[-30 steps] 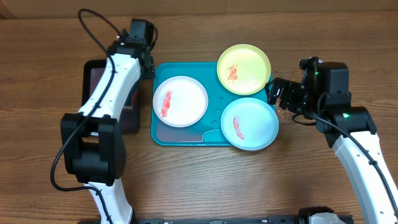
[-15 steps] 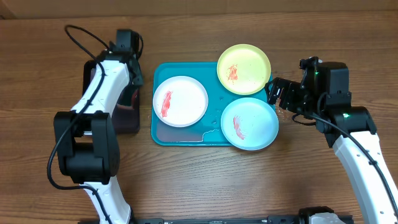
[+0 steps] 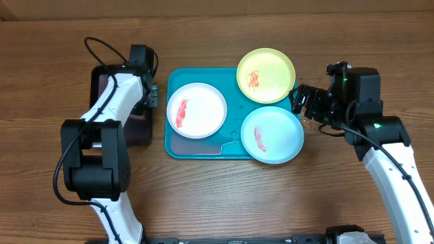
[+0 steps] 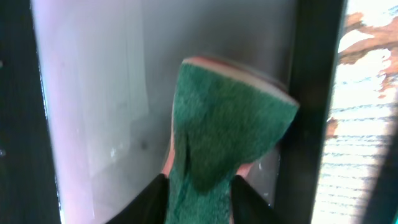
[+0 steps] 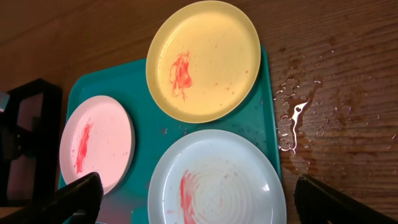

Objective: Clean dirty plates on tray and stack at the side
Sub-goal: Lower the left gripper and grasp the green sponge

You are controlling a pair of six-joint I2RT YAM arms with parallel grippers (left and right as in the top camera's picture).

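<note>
All three plates (image 3: 196,110) on tray (image 3: 234,140) are seen smeared, none stacked; sponge (image 4: 224,137) pinched by left fingers (image 4: 154,199) beside tray; right fingers (image 5: 74,198) spread.

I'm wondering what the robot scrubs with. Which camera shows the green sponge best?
The left wrist view: the green sponge fills the frame, pinched in the left gripper over the black tray. Overhead, the left arm hides it. The right wrist view shows the plates, not the sponge.
</note>
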